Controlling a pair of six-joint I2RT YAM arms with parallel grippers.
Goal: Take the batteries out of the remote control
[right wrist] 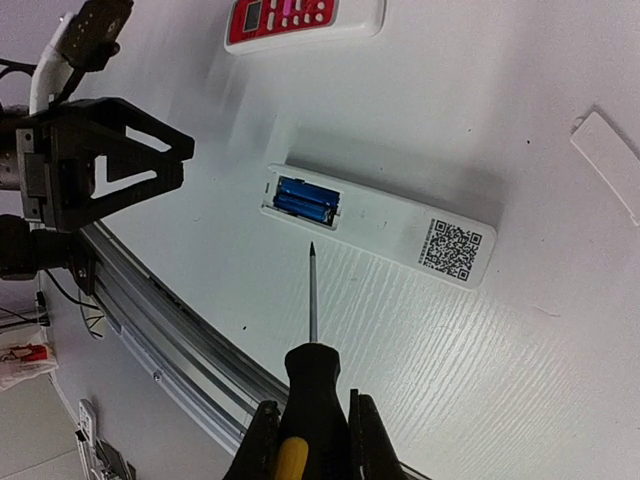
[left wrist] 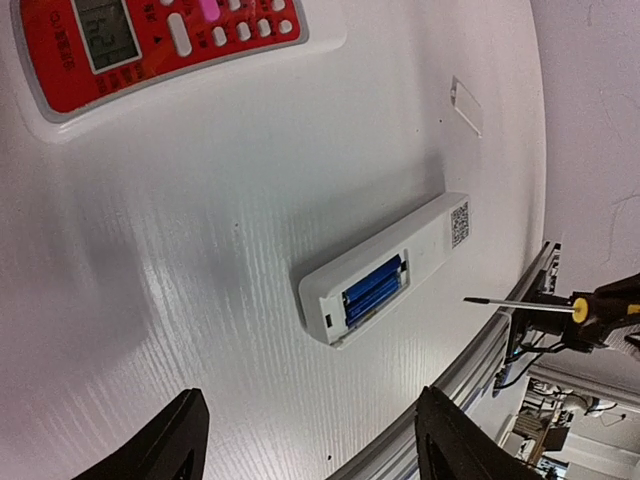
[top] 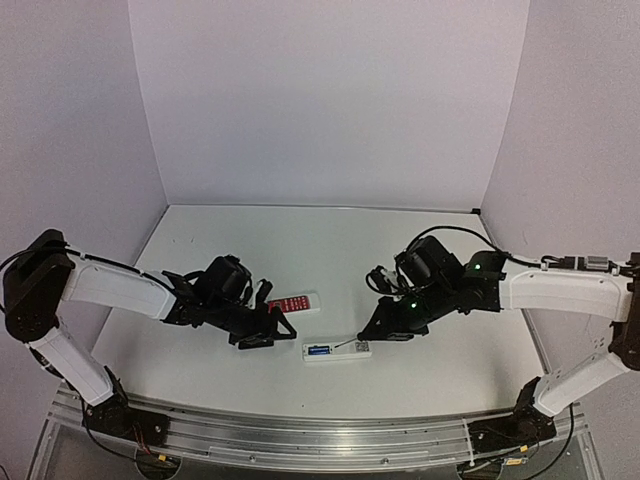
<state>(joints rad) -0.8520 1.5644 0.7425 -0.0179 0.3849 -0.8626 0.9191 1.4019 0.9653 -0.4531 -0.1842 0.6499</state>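
Remote control [top: 337, 350] is laid face down near the near edge of the bench [top: 240, 250], midway along. Batteries [right wrist: 305, 198] are seated in its opened compartment. Left end effector [left wrist: 310, 440] is held spread above the bench. Screwdriver [right wrist: 312, 290] is pinched by right end effector [right wrist: 310, 430].

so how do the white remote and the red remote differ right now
The white remote lies face down with its QR sticker up; the red remote lies face up, showing its screen and buttons. The white remote's battery bay is open with blue batteries inside; the red remote shows no open bay. The white remote is longer and slimmer, the red remote shorter and wider. Both lie flat on the table.
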